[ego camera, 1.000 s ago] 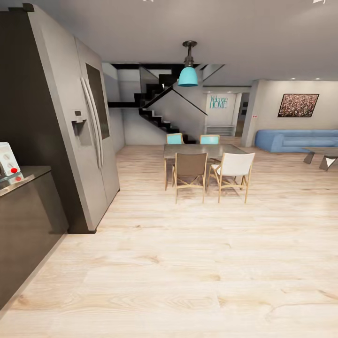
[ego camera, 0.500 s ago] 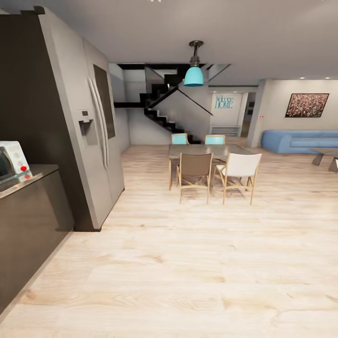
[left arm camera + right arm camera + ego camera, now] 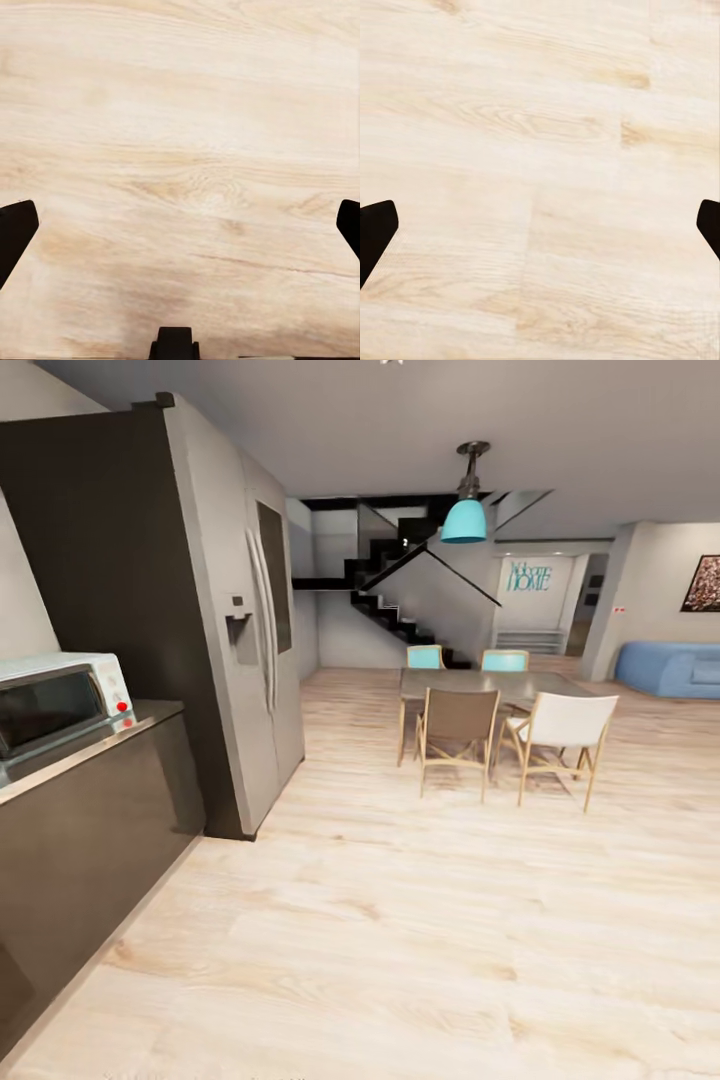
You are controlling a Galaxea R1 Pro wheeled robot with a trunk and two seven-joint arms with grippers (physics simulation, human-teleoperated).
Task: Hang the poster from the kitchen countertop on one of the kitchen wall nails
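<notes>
Pale wood floor (image 3: 187, 150) under both wide-spread grippers; head view adds fridge (image 3: 225, 620)

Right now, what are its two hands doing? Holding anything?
Left gripper: open, holding nothing, with bare wood floor between its fingertips.
Right gripper: open, holding nothing, also over the floor.
</notes>
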